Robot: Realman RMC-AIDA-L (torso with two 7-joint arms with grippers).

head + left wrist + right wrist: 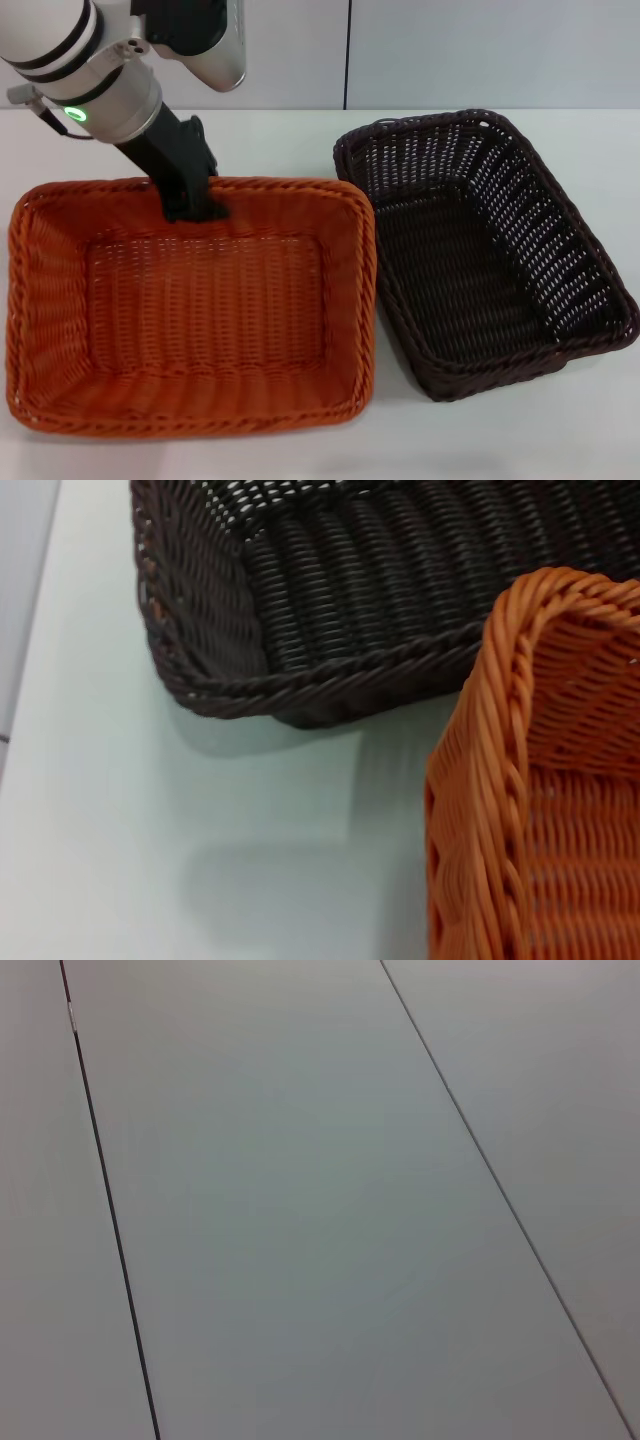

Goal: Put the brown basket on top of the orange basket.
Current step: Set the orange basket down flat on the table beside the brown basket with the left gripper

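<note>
The left tool (190, 205) sits at the far rim of the one orange basket (190, 310); whether it grips the rim I cannot tell. One brown basket (480, 250) lies just right of it on the white worktop (280, 140).

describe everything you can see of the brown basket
The brown basket is a dark chocolate-brown rectangular tray of woven wicker-like strands, with sloped open-weave sides and a braided rim. It is empty and sits upright on the white table, turned at an angle, on the robot's right of the orange basket. Their near rims lie close together; whether they touch cannot be told. Nothing grips it: the left gripper is at the orange basket's far rim. It is not yet stacked.
</note>
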